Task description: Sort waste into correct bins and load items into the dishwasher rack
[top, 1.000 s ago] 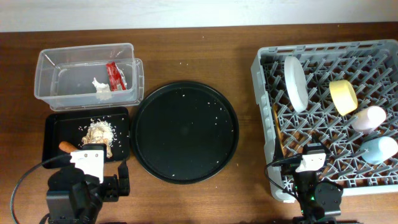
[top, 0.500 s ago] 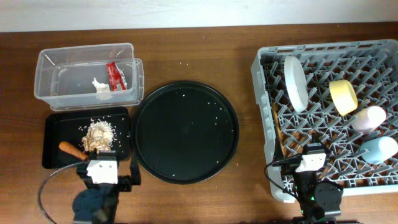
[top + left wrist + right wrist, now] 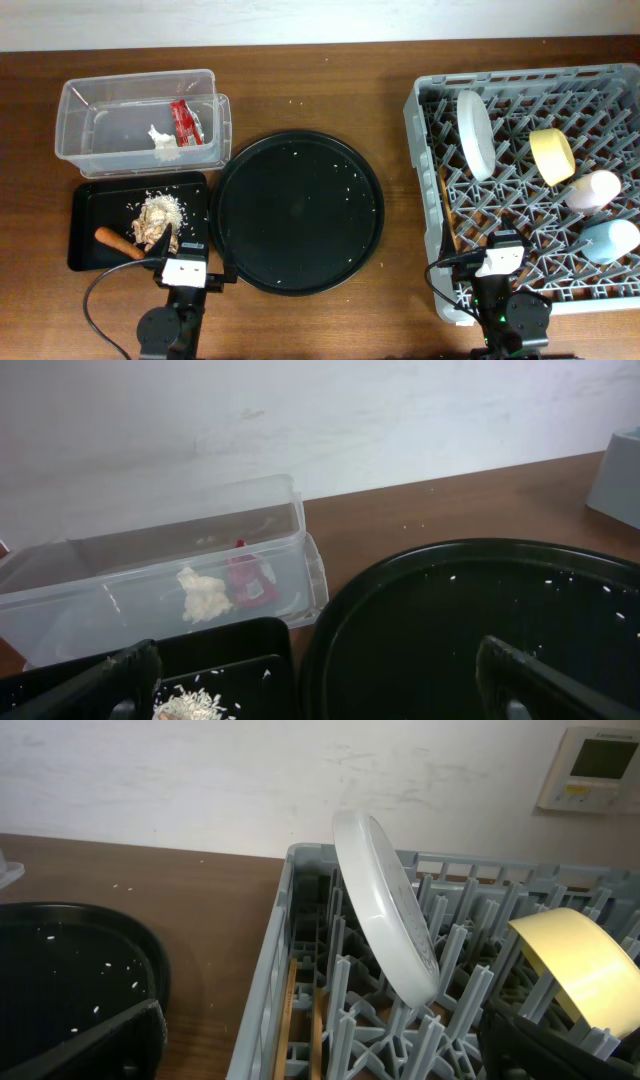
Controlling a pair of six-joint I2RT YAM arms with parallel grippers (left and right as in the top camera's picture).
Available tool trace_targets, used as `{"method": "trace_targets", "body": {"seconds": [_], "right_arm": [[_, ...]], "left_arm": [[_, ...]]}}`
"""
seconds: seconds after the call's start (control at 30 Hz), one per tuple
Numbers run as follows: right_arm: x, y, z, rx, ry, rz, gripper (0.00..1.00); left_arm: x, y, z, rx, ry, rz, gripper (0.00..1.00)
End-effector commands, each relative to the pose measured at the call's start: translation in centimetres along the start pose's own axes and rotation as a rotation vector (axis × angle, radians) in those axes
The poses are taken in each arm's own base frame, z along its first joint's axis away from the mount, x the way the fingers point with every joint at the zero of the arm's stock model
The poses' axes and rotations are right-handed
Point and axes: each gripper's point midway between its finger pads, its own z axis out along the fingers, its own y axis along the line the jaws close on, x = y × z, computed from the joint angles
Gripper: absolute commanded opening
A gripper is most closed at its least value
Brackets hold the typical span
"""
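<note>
Brown wooden table (image 3: 390,100): a round tray (image 3: 297,210) sits between your clear tub (image 3: 135,80) and grey lattice rack (image 3: 415,150). In the tub lie wrapper (image 3: 184,120) and tissue (image 3: 163,142); the plate (image 3: 474,135) stands in the rack. Your left gripper (image 3: 315,658) and right gripper (image 3: 322,1018) gape wide, empty.

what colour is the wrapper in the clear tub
The wrapper is red, clearest in the overhead view.

Left arm (image 3: 170,320) and right arm (image 3: 510,315) both sit tucked in low at the near edge, wrists pointing straight ahead. Left gripper (image 3: 315,665) has its fingers (image 3: 120,675) spread wide, nothing between them. Right gripper (image 3: 320,1030), same deal: wide apart, empty.
</note>
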Motion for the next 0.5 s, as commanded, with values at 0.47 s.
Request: {"method": "trace_targets", "body": {"seconds": [0.47], "right_arm": [[0.28,-0.01,0.00,0.003,0.006,-0.007,0.98]], "left_arm": [[0.33,-0.33,0.06,0.017,0.006,0.016,0.99]]}}
